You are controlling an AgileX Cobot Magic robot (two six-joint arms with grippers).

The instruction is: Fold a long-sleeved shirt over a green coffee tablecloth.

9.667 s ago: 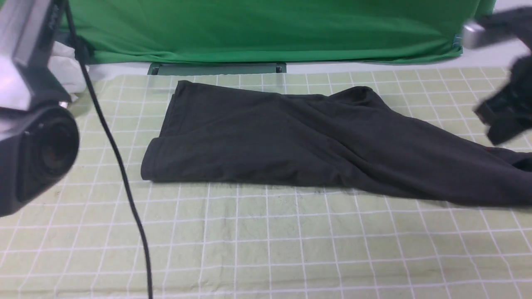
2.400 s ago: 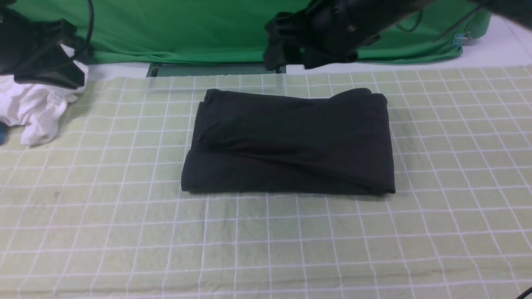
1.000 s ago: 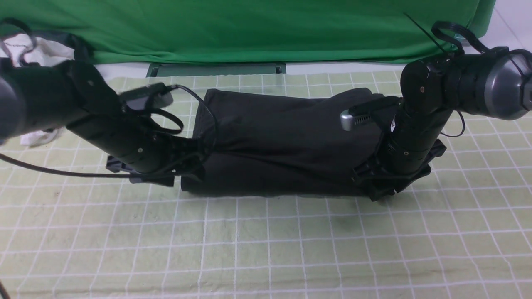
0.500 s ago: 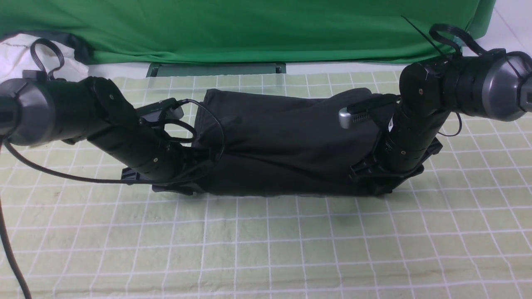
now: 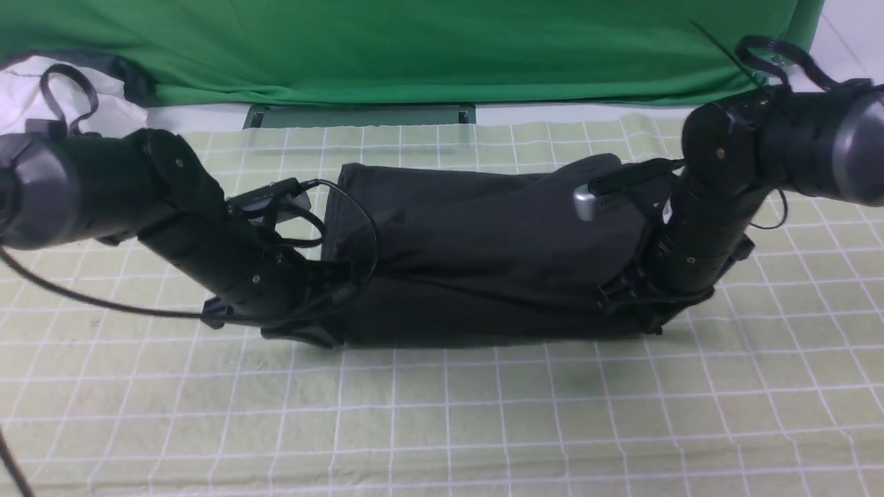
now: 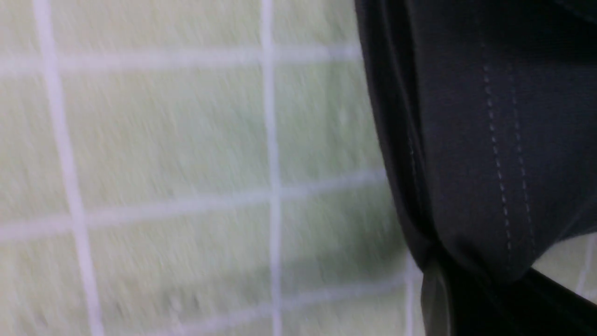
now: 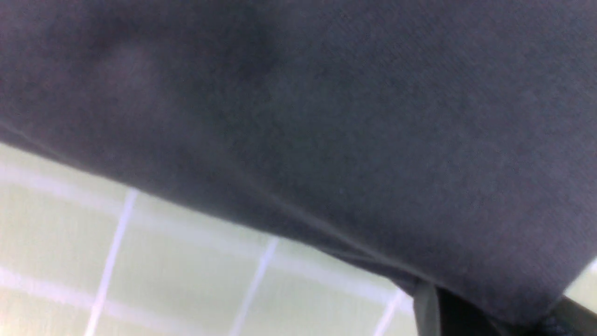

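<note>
Front view: both arms are now down at the near corners of the long-sleeved shirt (image 5: pixel 483 248), left gripper (image 5: pixel 324 331) at the near-left corner, right gripper (image 5: pixel 642 321) at the near-right one. A couple of seconds back the shirt lay alone as a flat folded rectangle with both arms up and away. A second ago the jaws were wide and just arriving; now both have clamped onto fabric. The near edge has crept a little toward the camera and the body of the shirt looks bunched and pulled taut between the two grips.

My read: sleeve folds are done and this is the grab for dragging the shirt across the table toward the camera. Shirt sits mid-table on the green coffee tablecloth (image 5: pixel 442 414).

Front view shows the jaws at the near edge; their contact with the fabric is partly hidden. Left wrist view: stitched hem of the shirt (image 6: pixel 489 163) gathers to a pinch point at the fingers (image 6: pixel 433 298), tablecloth grid (image 6: pixel 163 163) beside it, blurred. Right wrist view: dark cloth (image 7: pixel 326 116) fills most of the frame and narrows into the closed fingers (image 7: pixel 424 308). Neither wrist view shows how many layers got caught. White garment (image 5: pixel 21 90) at far left, only in the front view.
</note>
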